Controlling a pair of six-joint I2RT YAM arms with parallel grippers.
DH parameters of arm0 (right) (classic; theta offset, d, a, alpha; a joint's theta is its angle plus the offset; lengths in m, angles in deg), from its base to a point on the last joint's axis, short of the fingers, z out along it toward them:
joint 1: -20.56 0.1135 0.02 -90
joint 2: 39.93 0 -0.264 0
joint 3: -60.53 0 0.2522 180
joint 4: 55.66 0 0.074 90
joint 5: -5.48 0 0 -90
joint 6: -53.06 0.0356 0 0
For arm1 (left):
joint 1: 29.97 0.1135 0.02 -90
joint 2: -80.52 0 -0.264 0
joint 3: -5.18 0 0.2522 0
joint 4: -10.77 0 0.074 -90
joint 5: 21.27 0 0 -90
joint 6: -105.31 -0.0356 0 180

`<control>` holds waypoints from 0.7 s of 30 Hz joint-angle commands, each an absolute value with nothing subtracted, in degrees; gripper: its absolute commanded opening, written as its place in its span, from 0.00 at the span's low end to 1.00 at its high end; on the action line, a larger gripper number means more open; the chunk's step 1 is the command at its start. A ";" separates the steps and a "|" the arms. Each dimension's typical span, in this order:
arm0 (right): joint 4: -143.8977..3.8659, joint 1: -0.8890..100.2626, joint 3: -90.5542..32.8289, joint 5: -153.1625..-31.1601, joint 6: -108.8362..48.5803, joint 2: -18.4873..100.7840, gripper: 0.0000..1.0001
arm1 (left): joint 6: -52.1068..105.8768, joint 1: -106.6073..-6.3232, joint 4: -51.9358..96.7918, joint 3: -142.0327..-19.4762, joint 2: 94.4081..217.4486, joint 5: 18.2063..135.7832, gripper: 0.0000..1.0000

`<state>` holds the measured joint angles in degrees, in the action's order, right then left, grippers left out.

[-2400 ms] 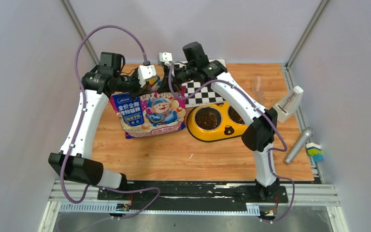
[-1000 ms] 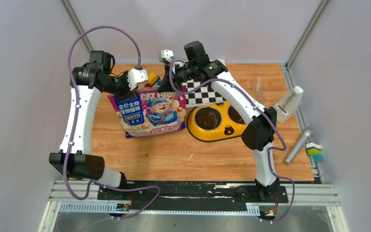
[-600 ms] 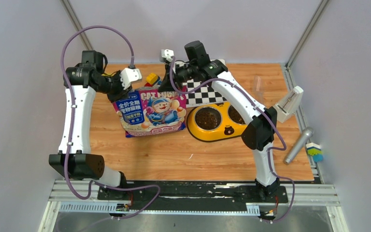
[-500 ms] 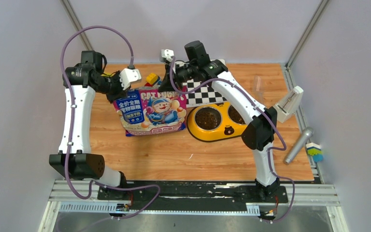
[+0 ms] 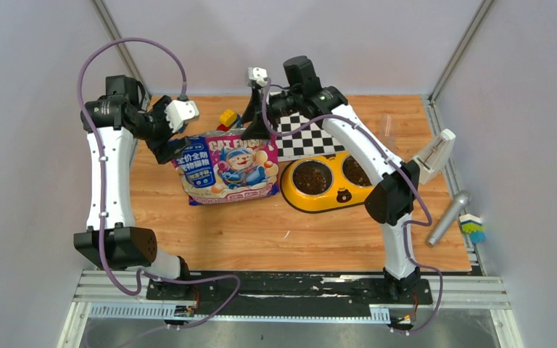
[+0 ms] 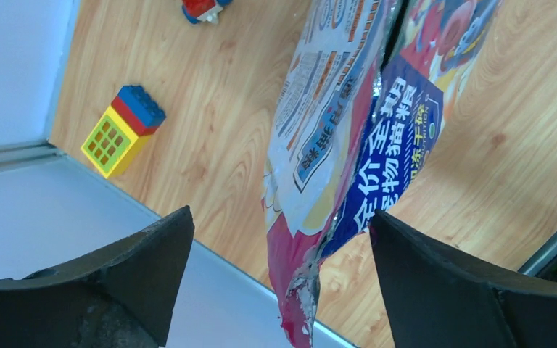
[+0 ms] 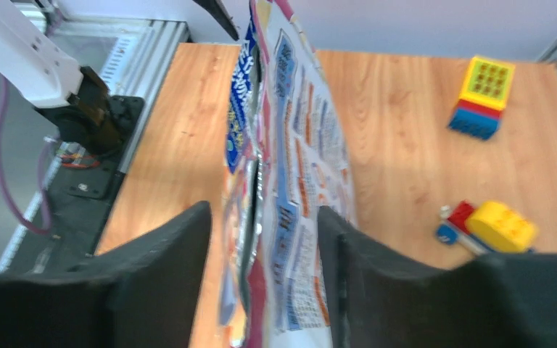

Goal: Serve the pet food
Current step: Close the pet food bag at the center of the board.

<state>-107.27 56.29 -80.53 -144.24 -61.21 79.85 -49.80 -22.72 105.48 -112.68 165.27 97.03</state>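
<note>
Left wrist: bag (image 6: pixel 377 138) between end effector (image 6: pixel 279 217)

We're looking down into a small booth. Pale grey-lilac walls (image 5: pixel 29 109) close it in on the left, at the back and on the right, plain and matte. Two slim metal posts (image 5: pixel 105 20) run up the back corners, leaning outward in this view. In the middle sits the table (image 5: pixel 297 239), with a warm orange-brown wood-grain top, the grain running left to right. Along its right side there's a silver metal rail (image 5: pixel 433 116). At the near edge, a black plate (image 5: pixel 297 283) lies on ribbed aluminium rails (image 5: pixel 464 293), with a dull grey metal surface (image 5: pixel 297 333) below. The light is soft and even, the shadows on the wood faint.
</note>
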 commanded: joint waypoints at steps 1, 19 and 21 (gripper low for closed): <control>-103.13 55.01 -83.57 -146.67 -60.03 76.50 0.68 | -49.17 -22.12 103.64 -113.96 162.54 97.53 0.99; -102.06 53.54 -62.44 -116.94 -61.62 48.70 1.00 | -22.52 -15.25 83.40 -108.39 148.39 117.80 1.00; -100.17 53.26 -56.82 -108.60 -58.65 42.65 1.00 | -14.13 -15.21 73.63 -102.18 143.04 115.62 1.00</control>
